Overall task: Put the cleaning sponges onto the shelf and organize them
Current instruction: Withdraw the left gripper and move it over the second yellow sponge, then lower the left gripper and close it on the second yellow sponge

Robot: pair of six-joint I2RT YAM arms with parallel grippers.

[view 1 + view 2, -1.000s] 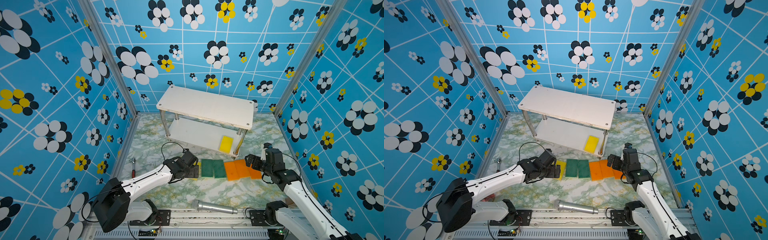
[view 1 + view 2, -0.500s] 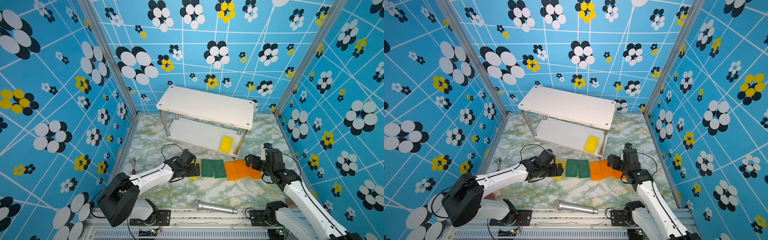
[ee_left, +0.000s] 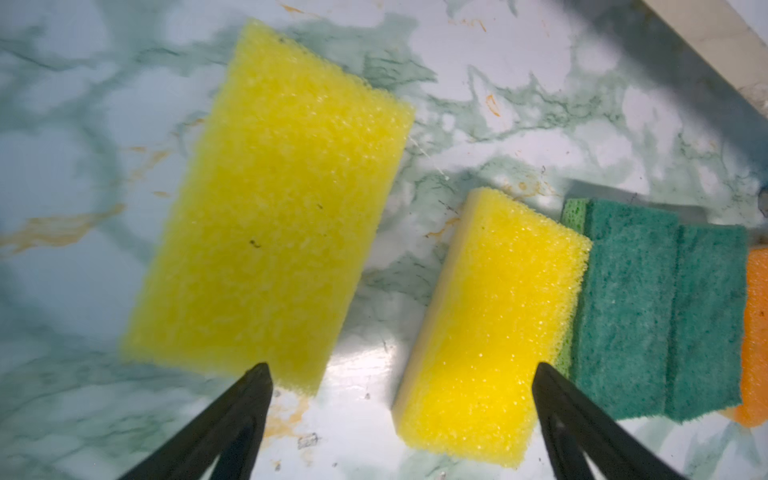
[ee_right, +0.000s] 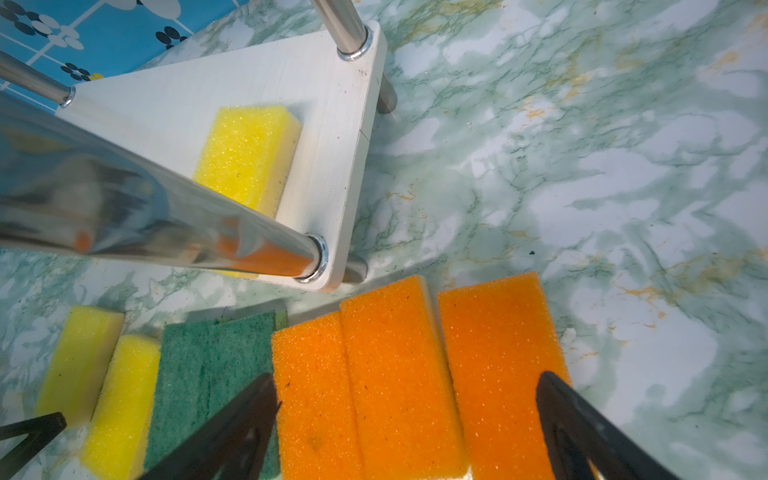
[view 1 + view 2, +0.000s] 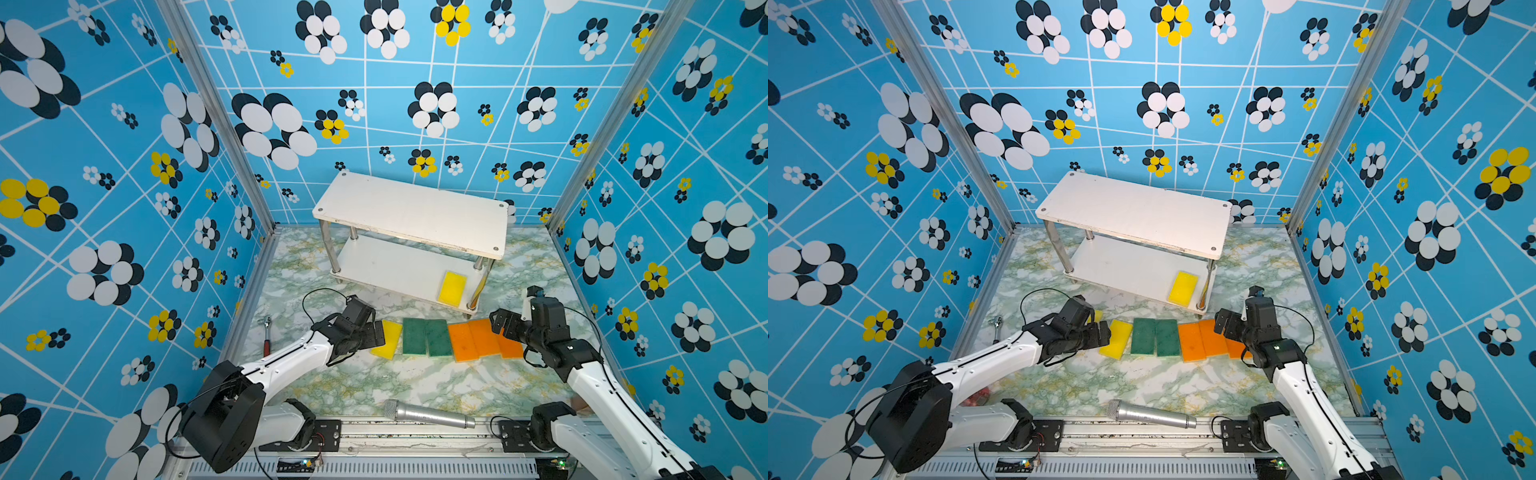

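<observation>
The shelf (image 5: 409, 212) stands at frame centre in both top views, a first yellow sponge (image 5: 452, 288) on its lower board. On the desk (image 5: 415, 386) below it lie a second yellow sponge (image 5: 388, 338), two green sponges (image 5: 414, 336) and three orange sponges (image 5: 461, 343). The wrist views show a third yellow sponge (image 3: 270, 199), nearly hidden in the top views. The left end effector (image 3: 400, 365) and the right end effector (image 4: 407, 375) are apart, empty.

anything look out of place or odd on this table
Yes: a silver microphone lies at the front of the table and a small hand tool at its left edge; neither belongs with the sponges.
</observation>
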